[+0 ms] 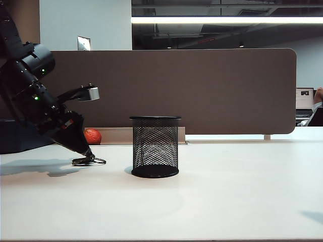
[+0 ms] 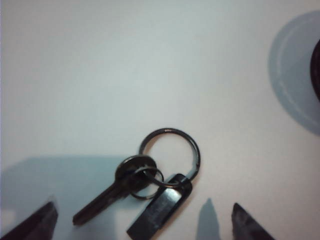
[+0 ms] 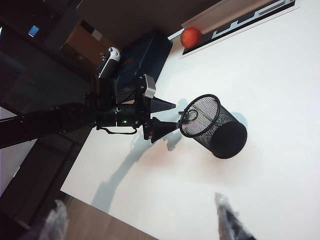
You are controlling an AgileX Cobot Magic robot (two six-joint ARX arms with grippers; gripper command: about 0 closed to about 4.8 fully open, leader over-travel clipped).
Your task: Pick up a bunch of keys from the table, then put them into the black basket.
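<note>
Both grippers spread: left gripper [image 2: 142, 220] straddles the bunch of keys [image 2: 150, 180] beside the empty black basket [image 1: 155, 146], right gripper [image 3: 137, 220] aloft.

A ceiling strip light [image 1: 227, 20] glares overhead, shadows pool softly on the table [image 1: 202, 201], and wrist-view edges look perhaps blurred.

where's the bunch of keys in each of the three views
Exterior view: the bunch of keys lies on the table, left of the black basket, at the open left gripper.
Left wrist view: keys fill the lower middle, between the fingertips.
Right wrist view: only the ring shows, seen through the basket's mesh, off the left gripper's tips.
Shared landmark: the black basket.
</note>
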